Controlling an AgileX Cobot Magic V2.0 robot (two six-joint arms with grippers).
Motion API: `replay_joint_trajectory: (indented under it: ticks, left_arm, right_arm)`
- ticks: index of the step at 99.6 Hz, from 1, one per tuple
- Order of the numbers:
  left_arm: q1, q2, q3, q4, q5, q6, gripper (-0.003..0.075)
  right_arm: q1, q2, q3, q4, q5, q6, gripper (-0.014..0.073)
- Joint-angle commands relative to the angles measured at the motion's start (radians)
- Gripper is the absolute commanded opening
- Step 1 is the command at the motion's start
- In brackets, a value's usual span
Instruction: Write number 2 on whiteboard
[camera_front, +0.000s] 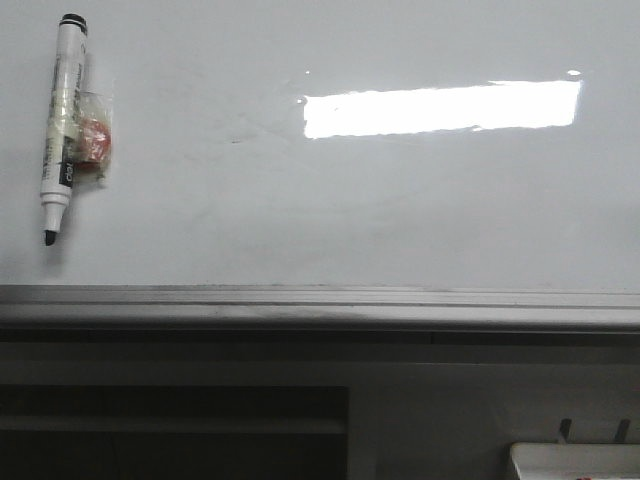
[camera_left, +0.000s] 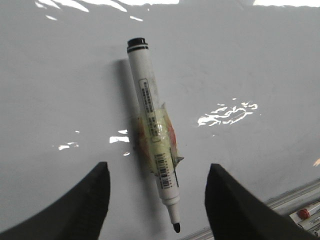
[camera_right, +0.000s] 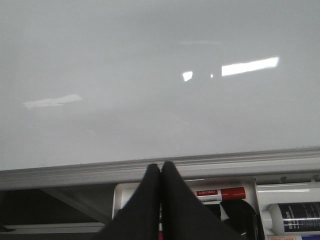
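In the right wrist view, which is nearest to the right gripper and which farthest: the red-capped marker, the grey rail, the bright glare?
From the right gripper:
1. Red-capped marker, in the tray, just beside the fingers.
2. Grey rail, the whiteboard's bottom edge.
3. Bright glare, higher on the board.

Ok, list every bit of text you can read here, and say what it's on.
None can be read.
Marker: a printed label and a barcode on the barrel, too small and blurred to read.
Red marker in the tray below the whiteboard: white lettering on the red band, blurred.
Dark bottle in the same tray: a pale label, print too small.
Whiteboard: no number 2 or other writing on it yet.
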Motion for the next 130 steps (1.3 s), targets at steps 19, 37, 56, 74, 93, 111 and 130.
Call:
replay_joint_trajectory:
  ticks: [19, 37, 56, 74, 93, 111, 130]
  left_arm:
    - [-0.104, 0.175, -0.032, -0.062, -0.22, -0.017, 0.0381]
    - [-0.108, 0.284, -0.032, -0.127, -0.296, -0.017, 0.037]
    - [-0.108, 0.358, -0.032, -0.198, -0.376, -0.017, 0.0221]
    - [-0.108, 0.364, -0.032, -0.182, -0.393, -0.006, -0.002]
    - [-0.108, 0.323, -0.032, 0.015, -0.372, -0.006, -0.002]
    - [-0.116, 0.214, -0.032, 0.276, -0.349, -0.007, -0.002]
    - [-0.181, 0.124, -0.032, 0.358, -0.286, -0.007, -0.002]
  right_arm:
    - [0.002, 0.016, -0.036, 0.007, -0.078, -0.013, -0.006]
    - [0.002, 0.016, -0.036, 0.012, -0.078, -0.013, -0.006]
    - [0.002, 0.016, -0.036, 0.012, -0.078, -0.013, -0.006]
    - [0.002, 0.016, -0.036, 0.014, -0.027, -0.025, -0.006]
    - [0.023, 0.016, -0.047, 0.3, 0.023, -0.409, -0.006]
    - [0.11, 0.027, -0.058, 0.555, 0.004, -0.701, -0.0006]
    - [0.294, 0.08, -0.086, 0.558, -0.056, -0.791, 0.0118]
